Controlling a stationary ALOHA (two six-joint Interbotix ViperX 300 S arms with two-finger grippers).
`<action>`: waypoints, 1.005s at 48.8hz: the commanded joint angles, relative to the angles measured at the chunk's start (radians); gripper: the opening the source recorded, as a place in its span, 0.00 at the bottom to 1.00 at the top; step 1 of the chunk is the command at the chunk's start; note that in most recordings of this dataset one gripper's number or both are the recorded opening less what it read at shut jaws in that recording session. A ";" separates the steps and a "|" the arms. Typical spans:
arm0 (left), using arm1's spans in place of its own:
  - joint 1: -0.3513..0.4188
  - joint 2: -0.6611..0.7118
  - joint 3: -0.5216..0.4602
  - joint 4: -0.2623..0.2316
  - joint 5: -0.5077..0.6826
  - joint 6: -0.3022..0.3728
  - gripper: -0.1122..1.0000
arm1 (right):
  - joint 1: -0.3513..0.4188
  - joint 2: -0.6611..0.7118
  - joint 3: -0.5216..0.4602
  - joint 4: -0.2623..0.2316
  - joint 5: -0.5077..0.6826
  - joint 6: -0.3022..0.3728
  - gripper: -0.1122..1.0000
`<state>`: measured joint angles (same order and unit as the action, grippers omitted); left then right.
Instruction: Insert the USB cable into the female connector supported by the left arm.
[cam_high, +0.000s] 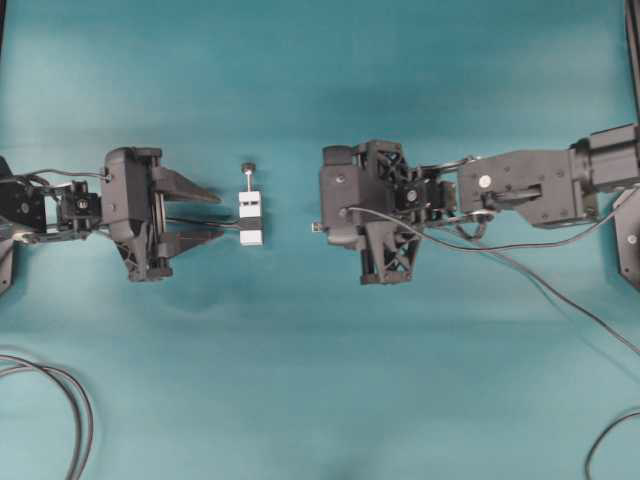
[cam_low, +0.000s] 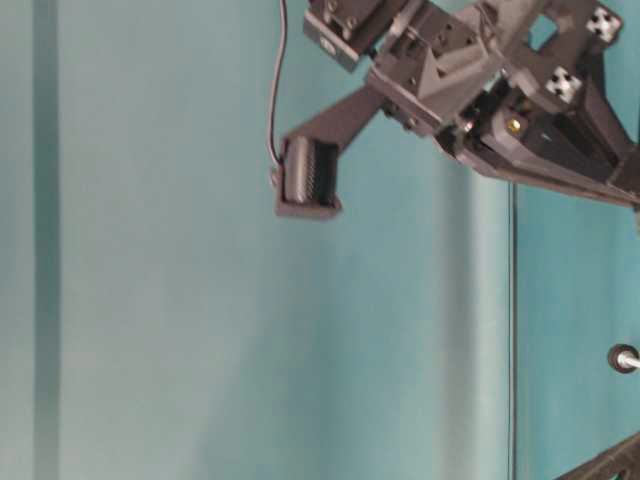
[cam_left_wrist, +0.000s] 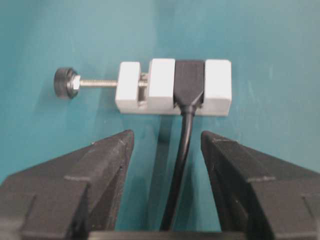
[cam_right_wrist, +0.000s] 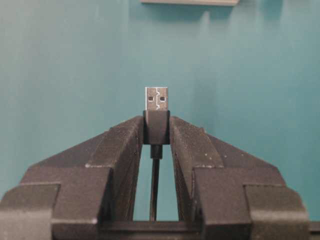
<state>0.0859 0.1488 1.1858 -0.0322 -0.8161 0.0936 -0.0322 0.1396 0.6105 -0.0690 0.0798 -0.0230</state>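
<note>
Teal tabletop (cam_high: 320, 400), matte and evenly lit, with dark looped cables (cam_high: 70, 400) at its lower left edge.

Item, left: my left gripper (cam_high: 205, 215), fingers spread wide, gripping nothing. The female connector (cam_high: 250, 217) lies on the surface just beyond my fingertips, untouched, its thin cable running back between them. My left wrist view alone shows detail: a white block (cam_left_wrist: 172, 92), black socket body clamped in it, threaded pin ending in a dark knob (cam_left_wrist: 65, 83).

Item, right: my right gripper (cam_high: 325, 228), raised, fingers closed on the USB cable (cam_right_wrist: 156, 107). Overhead, the plug is a small stub, well apart from the connector. My right wrist view alone shows its metal tip protruding upright between my fingers (cam_right_wrist: 125, 145).
</note>
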 joint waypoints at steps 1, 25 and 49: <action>-0.012 -0.003 -0.018 0.002 -0.003 -0.003 0.66 | 0.006 -0.008 -0.051 -0.005 0.009 0.002 0.30; -0.026 0.072 -0.069 0.002 -0.006 -0.003 0.65 | 0.017 0.055 -0.198 -0.005 0.183 0.006 0.30; -0.026 0.069 -0.067 0.002 -0.011 -0.003 0.65 | 0.017 0.138 -0.268 -0.005 0.192 0.008 0.30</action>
<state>0.0614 0.2301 1.1275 -0.0322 -0.8191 0.0936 -0.0169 0.2884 0.3712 -0.0706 0.2715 -0.0184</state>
